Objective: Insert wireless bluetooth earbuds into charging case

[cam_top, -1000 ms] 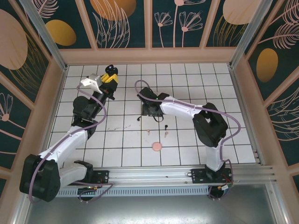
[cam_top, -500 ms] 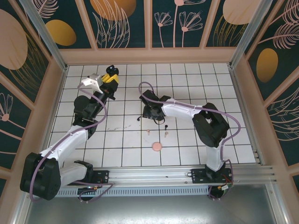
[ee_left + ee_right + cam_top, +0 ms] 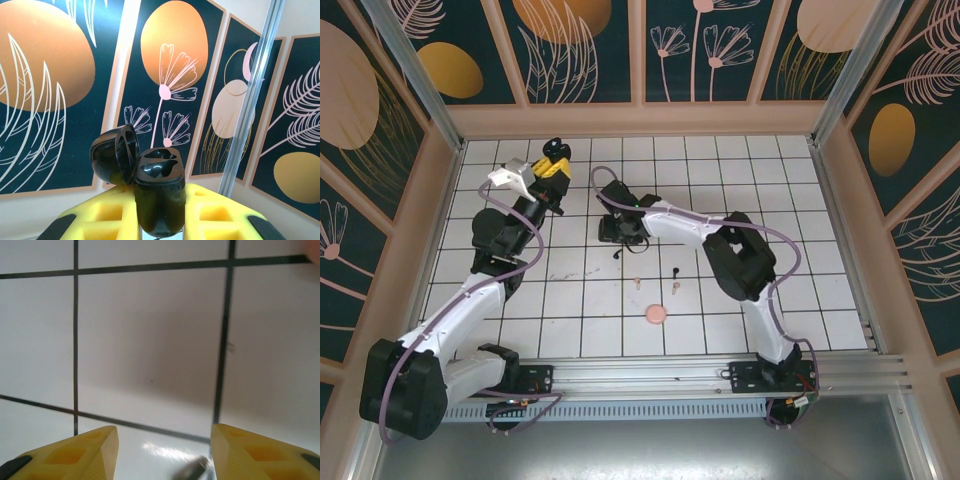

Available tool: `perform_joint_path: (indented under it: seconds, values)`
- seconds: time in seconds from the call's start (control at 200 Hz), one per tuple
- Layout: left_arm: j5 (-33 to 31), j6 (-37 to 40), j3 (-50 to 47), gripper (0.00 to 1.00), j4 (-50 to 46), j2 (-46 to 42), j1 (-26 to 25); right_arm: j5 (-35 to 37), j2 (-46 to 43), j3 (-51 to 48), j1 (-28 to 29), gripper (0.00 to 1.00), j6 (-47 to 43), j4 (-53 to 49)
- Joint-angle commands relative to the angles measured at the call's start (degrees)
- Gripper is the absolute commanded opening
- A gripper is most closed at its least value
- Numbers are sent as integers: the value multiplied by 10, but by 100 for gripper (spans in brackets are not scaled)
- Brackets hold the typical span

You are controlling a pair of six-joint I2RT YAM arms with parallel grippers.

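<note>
Early stage: left gripper [image 3: 159, 216] clamped on open black case [image 3: 158, 192] held above the worktop [image 3: 800, 250], wells look empty, right gripper [image 3: 162, 450] open and empty over loose earbuds [image 3: 676, 290], every insertion left.

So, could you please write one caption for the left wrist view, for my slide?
Left gripper shut on the black charging case, held upright with its lid open, before floral wall panels.
</note>
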Motion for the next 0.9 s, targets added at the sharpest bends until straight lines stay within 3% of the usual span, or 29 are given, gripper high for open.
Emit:
perform_joint_path:
  seconds: [0.0,0.255,0.896]
  values:
    - [2,-7,-6,0,4,-13,3,-28,28,32,-4,52,-22,-7]
    - [-3,-13,-19,0,14,-16,3,-48,23,2,-2,50,-14,3]
    - [-4,-15,-16,0,24,-11,2,-77,-90,-140,41,47,21,60]
